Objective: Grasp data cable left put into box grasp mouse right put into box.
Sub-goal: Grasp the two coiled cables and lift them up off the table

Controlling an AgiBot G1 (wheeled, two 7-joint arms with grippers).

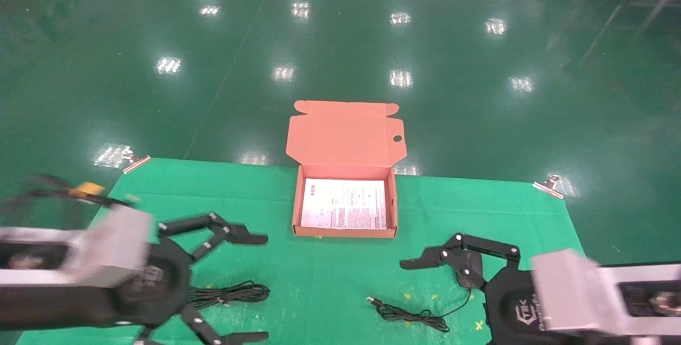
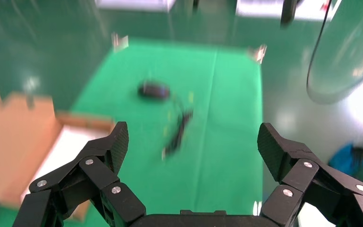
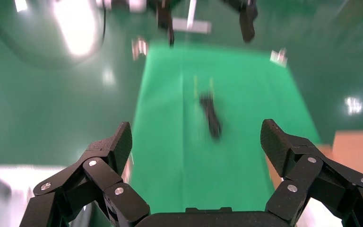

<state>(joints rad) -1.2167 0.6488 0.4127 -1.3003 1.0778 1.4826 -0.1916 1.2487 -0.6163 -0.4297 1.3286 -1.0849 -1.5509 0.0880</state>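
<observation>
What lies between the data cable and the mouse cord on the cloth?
In the head view, only bare green cloth separates the data cable from the mouse cord.
</observation>
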